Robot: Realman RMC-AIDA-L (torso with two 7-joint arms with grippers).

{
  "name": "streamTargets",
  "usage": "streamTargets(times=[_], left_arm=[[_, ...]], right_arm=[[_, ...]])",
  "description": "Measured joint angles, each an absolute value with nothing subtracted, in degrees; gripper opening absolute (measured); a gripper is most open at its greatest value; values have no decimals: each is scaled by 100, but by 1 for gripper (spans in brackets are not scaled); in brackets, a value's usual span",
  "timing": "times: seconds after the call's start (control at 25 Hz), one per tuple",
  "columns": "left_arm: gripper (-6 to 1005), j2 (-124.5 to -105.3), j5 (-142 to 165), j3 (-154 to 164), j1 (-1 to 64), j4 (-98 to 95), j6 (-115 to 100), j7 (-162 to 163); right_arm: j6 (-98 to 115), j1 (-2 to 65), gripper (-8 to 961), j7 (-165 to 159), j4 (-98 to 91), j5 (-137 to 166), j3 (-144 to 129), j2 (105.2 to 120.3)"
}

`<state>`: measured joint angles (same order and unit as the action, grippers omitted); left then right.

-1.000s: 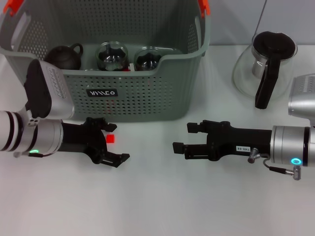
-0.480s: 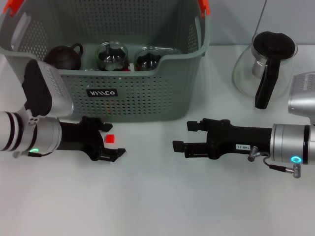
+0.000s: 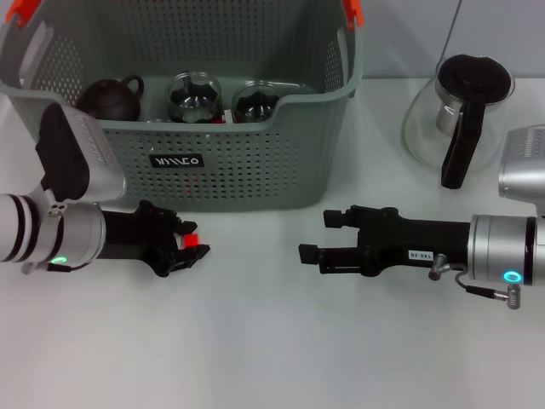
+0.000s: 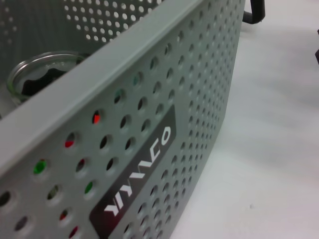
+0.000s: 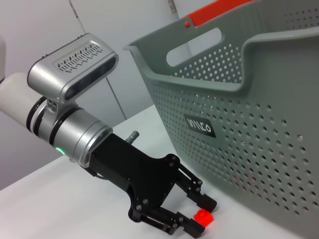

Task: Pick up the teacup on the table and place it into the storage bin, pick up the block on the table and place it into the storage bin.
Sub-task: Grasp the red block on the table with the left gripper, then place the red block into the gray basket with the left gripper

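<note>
The red block [image 3: 192, 240] sits on the white table [image 3: 255, 341] just in front of the storage bin [image 3: 255, 162], below and slightly right of the bin's black label [image 3: 176, 160]. The left gripper [image 3: 189, 245] has its black fingers [image 5: 207, 203] closing on the block from both sides, not yet gripping it; the right wrist view shows the block [image 5: 203, 217] between the pads and resting on the tabletop.

Inside the storage bin, along its front wall, stand three things side by side: a dark brown teapot [image 3: 112, 98] at the left end, a clear glass cup with dark contents [image 3: 192, 97] in the middle, and a second glass vessel with a dark inside [image 3: 257, 100] to its right. The left wrist view looks along the perforated wall and shows the rim of one glass [image 4: 42, 74] behind it.

The right gripper [image 3: 322, 236] hovers low over the table in front of the bin's right corner, well apart from the block, its fingers spread with nothing between them.

Right of the bin stands a glass carafe [image 3: 456, 119] with a black lid and handle.
</note>
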<state>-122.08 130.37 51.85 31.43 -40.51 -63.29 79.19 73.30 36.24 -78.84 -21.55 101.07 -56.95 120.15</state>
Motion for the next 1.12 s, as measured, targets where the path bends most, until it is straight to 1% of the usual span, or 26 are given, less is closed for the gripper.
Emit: streamTargets(times=[0.2, 0.44, 0.56, 0.64, 0.84, 0.92, 1.12], left_arm=[[374, -12211, 13026, 5185, 3121, -4044, -6338, 7925], [282, -12186, 13010, 5119, 3112, -4095, -6584, 8064], [231, -12177, 13008, 4922, 3131, -4141, -6914, 8077], [197, -12169, 13001, 4571, 3145, -4269, -7494, 8103], [191, -12160, 12963, 4202, 3105, -4475, -8377, 8203], [193, -12126, 12883, 3964, 3106, -4491, -8837, 8223], [208, -12080, 12837, 3663, 3150, -4489, -9177, 8378]], right_arm=[[7330, 3621, 915, -7884, -2149, 10107, -5695, 12015], [7330, 3617, 915, -7884, -2158, 10107, -5695, 12015], [7331, 3608, 915, -7884, -2164, 10107, -5695, 12015], [7330, 3603, 915, -7884, -2171, 10107, -5695, 12014], [7330, 3603, 915, -7884, -2183, 10107, -5695, 12015], [7330, 3603, 914, -7884, -2187, 10107, -5695, 12015], [7340, 3604, 914, -7880, -2195, 10107, -5695, 12015]])
